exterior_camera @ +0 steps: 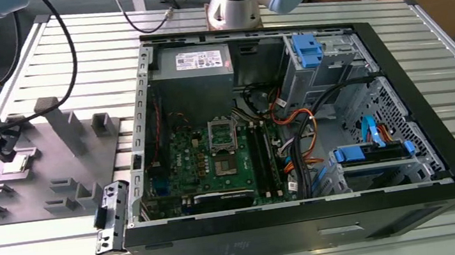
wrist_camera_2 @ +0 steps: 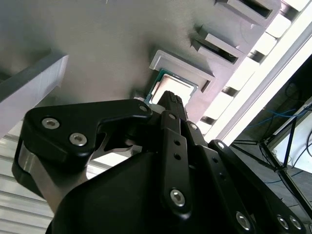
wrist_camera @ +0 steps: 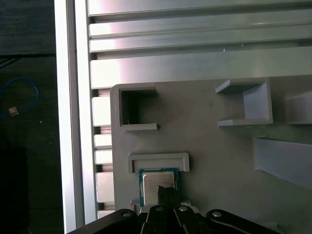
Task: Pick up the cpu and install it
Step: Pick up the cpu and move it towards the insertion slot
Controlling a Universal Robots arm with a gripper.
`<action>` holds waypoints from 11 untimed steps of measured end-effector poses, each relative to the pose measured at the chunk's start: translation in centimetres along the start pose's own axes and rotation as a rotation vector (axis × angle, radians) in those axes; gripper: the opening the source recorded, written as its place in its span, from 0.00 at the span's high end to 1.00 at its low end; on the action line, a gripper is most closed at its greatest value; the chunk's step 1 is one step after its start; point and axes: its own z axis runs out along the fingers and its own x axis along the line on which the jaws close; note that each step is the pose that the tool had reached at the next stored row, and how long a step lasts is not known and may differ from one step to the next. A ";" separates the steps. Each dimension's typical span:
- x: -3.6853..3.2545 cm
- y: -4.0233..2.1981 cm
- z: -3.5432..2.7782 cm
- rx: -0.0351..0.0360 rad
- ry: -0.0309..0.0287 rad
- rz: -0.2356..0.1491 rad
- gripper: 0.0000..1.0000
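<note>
Slatted metal table, grey tray holding cpu

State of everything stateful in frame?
cpu: flat in its tray pocket, not lifted.
gripper: directly over the cpu; contact unclear.
tray: flat, holding the cpu.
computer case: on its side, open, motherboard exposed.
</note>
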 end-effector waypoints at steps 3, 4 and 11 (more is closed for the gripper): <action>0.00 0.00 0.03 -0.0002 -0.0003 0.000 0.89; 0.00 0.00 0.03 -0.0001 -0.0002 0.000 0.89; 0.00 0.00 0.05 -0.0002 -0.0003 0.000 0.65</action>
